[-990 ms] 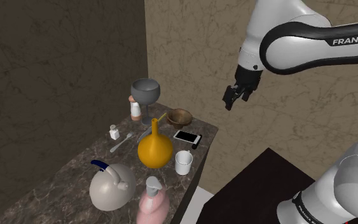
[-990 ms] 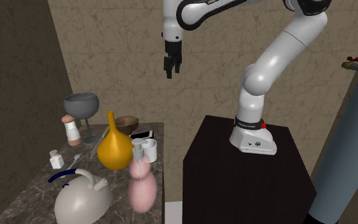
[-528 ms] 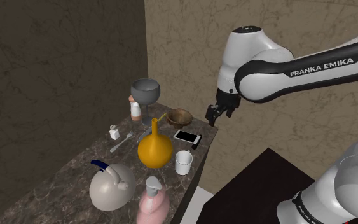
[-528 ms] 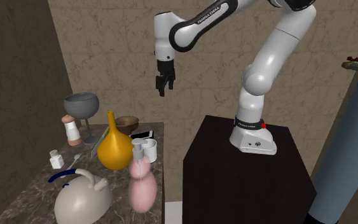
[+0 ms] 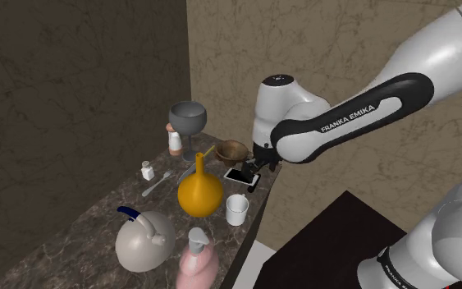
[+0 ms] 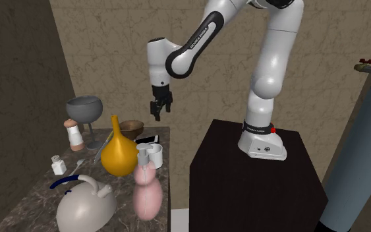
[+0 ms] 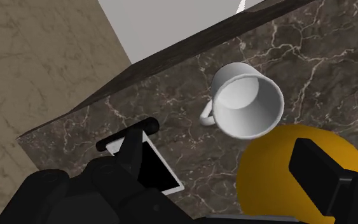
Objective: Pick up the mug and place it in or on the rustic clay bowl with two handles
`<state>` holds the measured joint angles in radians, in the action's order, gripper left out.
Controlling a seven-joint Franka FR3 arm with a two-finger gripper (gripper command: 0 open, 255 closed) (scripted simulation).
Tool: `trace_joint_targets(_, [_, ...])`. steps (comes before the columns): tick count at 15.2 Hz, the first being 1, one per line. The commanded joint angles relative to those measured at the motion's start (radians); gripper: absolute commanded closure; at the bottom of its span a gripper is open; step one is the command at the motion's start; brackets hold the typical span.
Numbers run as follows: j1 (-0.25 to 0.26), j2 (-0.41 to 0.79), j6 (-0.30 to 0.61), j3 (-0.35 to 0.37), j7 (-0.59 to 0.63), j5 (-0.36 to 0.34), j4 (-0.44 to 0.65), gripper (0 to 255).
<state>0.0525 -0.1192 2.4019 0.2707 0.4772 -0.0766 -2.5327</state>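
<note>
Pink bottle (image 5: 198, 264) cut off by shoulder view's lower edge, phone (image 5: 237, 175) partly behind gripper (image 5: 256, 171)

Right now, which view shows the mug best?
The wrist view: it looks down into the mug, showing the whole rim, the empty inside and the handle. The shoulder view shows it upright, from the side, beside the orange vase. In the second exterior view the top of the pink dispenser covers part of it.

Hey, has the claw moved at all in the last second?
Yes. In the second exterior view the claw has come down and leftward, and now hangs open just up and right of the brown bowl.
</note>
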Motion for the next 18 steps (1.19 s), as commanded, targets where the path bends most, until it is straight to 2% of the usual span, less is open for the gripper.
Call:
trace_joint_targets(1, [0.004, 0.081, 0.048, 0.018, 0.055, -0.028, 0.024, 0])
trace_joint_targets(6, [0.029, 0.29, 0.145, 0.025, 0.195, -0.131, 0.107, 0])
trace_joint_targets(13, [0.122, 0.572, 0.228, -0.025, 0.354, -0.247, 0.275, 0])
trace_joint_targets(18, [0.142, 0.636, 0.278, -0.056, 0.377, -0.279, 0.288, 0])
